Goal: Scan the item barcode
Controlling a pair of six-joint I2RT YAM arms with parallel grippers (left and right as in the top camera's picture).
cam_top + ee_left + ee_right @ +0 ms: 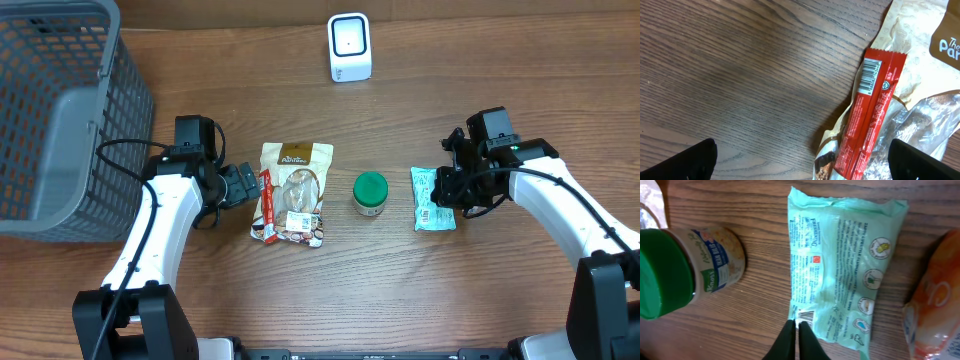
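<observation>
The worktop [400,290] carries one grey plastic basket [60,110] and one white scanner [350,46]. Of packaged goods I count five: one beige snack pouch [297,160], one red bar [266,195], one jar with green lid [370,190], one mint-green packet [432,200] and one orange packet [935,300], which only the right wrist camera shows. The end effectors are two: the left end effector [243,185] and the right end effector [795,339].

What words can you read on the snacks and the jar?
"Knorr": label of the green-lidded jar.
"The" and "Par", cut off: beige bag.
Red bar: barcode, print too blurred.
Mint packet: print too small.
</observation>
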